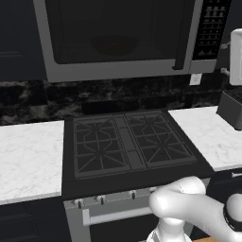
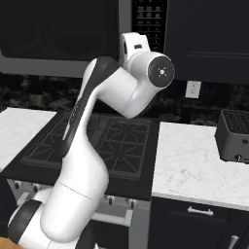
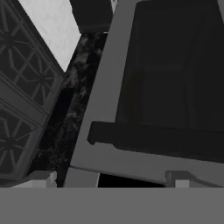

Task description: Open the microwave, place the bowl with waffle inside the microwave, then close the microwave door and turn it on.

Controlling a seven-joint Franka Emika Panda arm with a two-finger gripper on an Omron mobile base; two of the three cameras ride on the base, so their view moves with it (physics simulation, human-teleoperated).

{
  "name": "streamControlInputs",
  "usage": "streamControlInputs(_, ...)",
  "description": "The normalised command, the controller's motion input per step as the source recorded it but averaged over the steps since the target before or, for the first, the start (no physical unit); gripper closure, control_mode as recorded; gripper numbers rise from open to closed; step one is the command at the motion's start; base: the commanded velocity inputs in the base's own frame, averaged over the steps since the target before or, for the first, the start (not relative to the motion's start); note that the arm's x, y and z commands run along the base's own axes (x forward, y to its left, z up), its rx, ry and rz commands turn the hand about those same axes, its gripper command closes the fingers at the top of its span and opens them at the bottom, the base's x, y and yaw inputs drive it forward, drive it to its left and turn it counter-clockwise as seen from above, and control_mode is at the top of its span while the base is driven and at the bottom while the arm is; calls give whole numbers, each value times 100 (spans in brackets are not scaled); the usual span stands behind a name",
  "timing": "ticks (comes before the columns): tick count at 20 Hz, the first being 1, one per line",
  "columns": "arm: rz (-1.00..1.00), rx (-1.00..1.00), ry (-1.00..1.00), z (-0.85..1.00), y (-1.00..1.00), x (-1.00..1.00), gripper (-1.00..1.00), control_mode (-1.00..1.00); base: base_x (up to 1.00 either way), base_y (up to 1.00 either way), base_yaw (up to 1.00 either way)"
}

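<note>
The microwave [image 1: 123, 71] hangs above the stove with its door [image 1: 113, 28] shut and its button panel [image 1: 210, 28] on the right. Through the dark glass a dim round shape like the bowl [image 1: 113, 45] shows inside; the waffle cannot be made out. The dark bar handle [image 1: 183, 47] runs down the door's right edge. In the hand view my gripper [image 3: 111, 179] is open, its fingertips [image 3: 41, 178] spread wide well back from the handle [image 3: 153, 140], with nothing between them. From the right base view my hand [image 2: 133, 46] is raised before the button panel [image 2: 151, 19].
A black gas stove [image 1: 127, 142] sits below the microwave, with white marble counter [image 1: 28, 156] on both sides. A dark toaster [image 2: 233, 136] stands on the right counter. A wall outlet [image 2: 193, 89] is on the backsplash. Dark cabinets flank the microwave.
</note>
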Motion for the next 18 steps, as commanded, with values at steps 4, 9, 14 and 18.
streamControlInputs(4, 0, 0, 0, -14, -58, 18, -100, -100, 0, 0, 0)
streamControlInputs(9, 0, 0, 0, -7, -45, 1, -100, -100, 0, 0, 0)
streamControlInputs(14, 0, 0, -2, -7, -3, 15, 100, -100, 0, 0, 0)
streamControlInputs(18, 0, 0, -3, -3, 4, 7, 100, -100, 0, 0, 0)
